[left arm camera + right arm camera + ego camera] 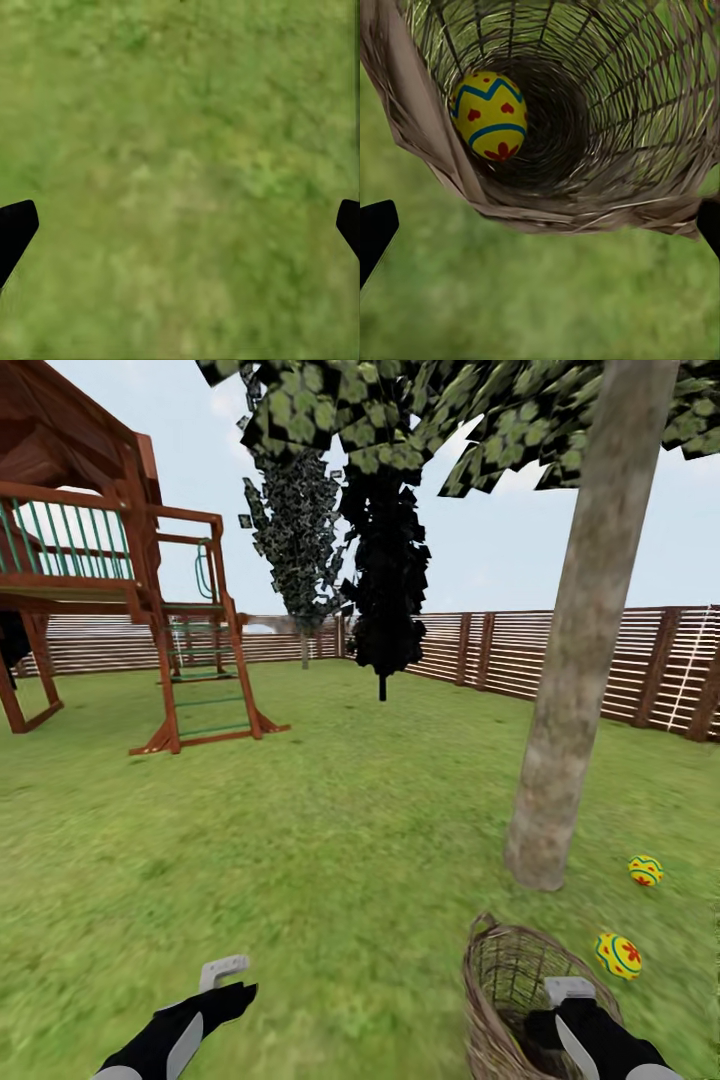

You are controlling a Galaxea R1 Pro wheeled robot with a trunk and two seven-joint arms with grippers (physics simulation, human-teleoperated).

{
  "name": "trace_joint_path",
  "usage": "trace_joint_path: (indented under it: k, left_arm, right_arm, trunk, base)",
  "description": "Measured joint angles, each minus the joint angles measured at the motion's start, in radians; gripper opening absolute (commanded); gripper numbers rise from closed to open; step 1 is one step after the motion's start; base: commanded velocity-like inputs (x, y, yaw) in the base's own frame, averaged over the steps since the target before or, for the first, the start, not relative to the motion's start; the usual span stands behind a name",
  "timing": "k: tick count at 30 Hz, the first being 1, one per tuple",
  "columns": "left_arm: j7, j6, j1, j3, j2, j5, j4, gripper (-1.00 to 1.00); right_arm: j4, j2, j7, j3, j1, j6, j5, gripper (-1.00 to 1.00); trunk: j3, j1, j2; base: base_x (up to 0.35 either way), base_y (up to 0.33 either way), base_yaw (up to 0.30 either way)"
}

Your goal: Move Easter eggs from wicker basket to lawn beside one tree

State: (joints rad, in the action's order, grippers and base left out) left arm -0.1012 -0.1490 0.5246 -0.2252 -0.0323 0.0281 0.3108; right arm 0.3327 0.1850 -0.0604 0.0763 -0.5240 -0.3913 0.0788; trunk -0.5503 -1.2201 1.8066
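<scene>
The wicker basket (500,972) sits on the lawn (330,840) near the foot of the pale-trunked tree (560,740). Two Easter eggs lie on the grass right of the trunk, one (645,870) closer to it and one (618,955) beside the basket. A third egg (489,116) rests inside the basket (607,187), against its wall. My right gripper (568,994) hovers over the basket's rim, and in its wrist view it (540,229) is open and empty. My left gripper (226,974) hangs open over bare grass (180,150), well left of the basket.
A wooden playset (120,560) with a ladder stands at the back left. A slatted fence (610,655) rings the yard. A nearly black tree (385,590) and a grey-green one (300,550) stand far back. Open grass lies between the arms and the playset.
</scene>
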Motion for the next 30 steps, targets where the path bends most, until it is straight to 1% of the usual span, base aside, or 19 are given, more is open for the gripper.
trace_joint_path:
  k: [17,24,27,28,30]
  left_arm:
    - [0.0,0.0,0.0,0.001,0.001,0.0,0.0,1.0]
    - [0.0,0.005,0.0,-0.001,0.001,0.0,0.0,1.0]
    - [0.0,0.01,0.0,-0.001,0.002,0.001,0.001,1.0]
    - [0.0,0.011,0.0,-0.001,0.004,0.001,0.001,1.0]
    - [0.0,0.013,0.0,-0.001,0.016,0.001,0.001,1.0]
  right_arm:
    - [0.0,0.002,0.0,0.0,0.0,-0.002,0.0,1.0]
    - [0.0,0.001,-0.004,0.0,0.0,0.003,-0.001,1.0]
    - [0.0,0.001,-0.004,0.001,0.0,0.003,-0.001,1.0]
    - [0.0,0.001,-0.004,0.0,0.0,0.003,-0.001,1.0]
    - [0.0,0.001,-0.004,0.0,0.0,0.003,-0.001,1.0]
  trunk:
    - [0.006,0.0,0.0]
    - [0.006,0.0,0.0]
    - [0.006,0.0,0.0]
    - [0.006,0.0,0.0]
    - [0.006,0.0,0.0]
  base:
    - [0.281,0.228,-0.264]
    - [0.261,0.179,-0.052]
    - [0.124,0.056,-0.002]
    - [0.03,0.014,-0.001]
    - [0.013,0.006,0.0]
